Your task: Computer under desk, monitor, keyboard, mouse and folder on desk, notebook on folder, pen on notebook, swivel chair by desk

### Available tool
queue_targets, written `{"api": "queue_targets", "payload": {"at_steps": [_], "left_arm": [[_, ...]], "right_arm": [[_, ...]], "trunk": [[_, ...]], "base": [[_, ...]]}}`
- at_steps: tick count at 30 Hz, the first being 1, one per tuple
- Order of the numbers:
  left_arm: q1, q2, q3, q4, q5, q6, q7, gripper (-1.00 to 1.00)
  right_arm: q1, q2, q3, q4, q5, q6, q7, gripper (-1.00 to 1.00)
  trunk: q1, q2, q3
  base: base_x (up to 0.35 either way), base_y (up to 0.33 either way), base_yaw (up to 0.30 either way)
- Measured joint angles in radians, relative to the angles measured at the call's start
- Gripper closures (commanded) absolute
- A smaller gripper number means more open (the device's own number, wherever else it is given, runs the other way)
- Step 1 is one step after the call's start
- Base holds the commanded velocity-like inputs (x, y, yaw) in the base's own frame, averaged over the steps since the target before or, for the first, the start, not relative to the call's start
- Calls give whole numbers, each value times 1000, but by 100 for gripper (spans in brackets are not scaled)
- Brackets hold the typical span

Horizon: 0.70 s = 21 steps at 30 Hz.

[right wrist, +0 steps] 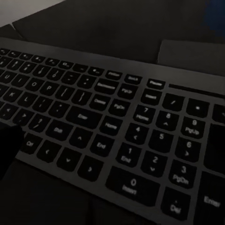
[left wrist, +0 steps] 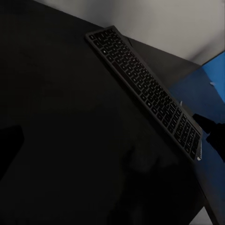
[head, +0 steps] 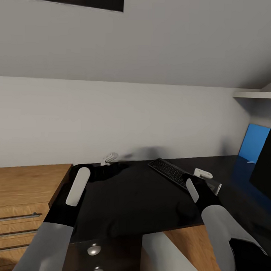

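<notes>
Now the keyboard [head: 171, 172] lies slantwise right of center, under the right hand [head: 200, 180]; finger spread unclear.

The only readable writing is the white key lettering on the keyboard [right wrist: 108, 122], seen close in the right wrist view. On its number pad the digits 0 to 9 can be made out, with small captions such as PgUp, PgDn, Home, End, Insert and Del, and an Enter key. In the main block single letters like O, P, K and L show, though blurred.
</notes>
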Motion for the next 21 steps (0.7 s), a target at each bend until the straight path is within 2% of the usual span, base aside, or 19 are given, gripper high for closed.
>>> {"api": "queue_targets", "payload": {"at_steps": [9, 16, 21], "left_arm": [[0, -2, -2, 1, 0, 0, -1, -100], [0, -2, -3, 1, 1, 0, 4, -100], [0, -2, -3, 1, 0, 0, 5, -100]], "right_arm": [[7, 2, 0, -1, 2, -9, -2, -100], [11, 3, 1, -1, 7, -40, -5, -100], [11, 3, 1, -1, 8, -42, -6, -100]], "trunk": [[0, 0, 0], [-23, 42, 19], [-42, 77, 34]], "base": [[0, 0, 1], [0, 0, 251], [0, 0, 140]]}}
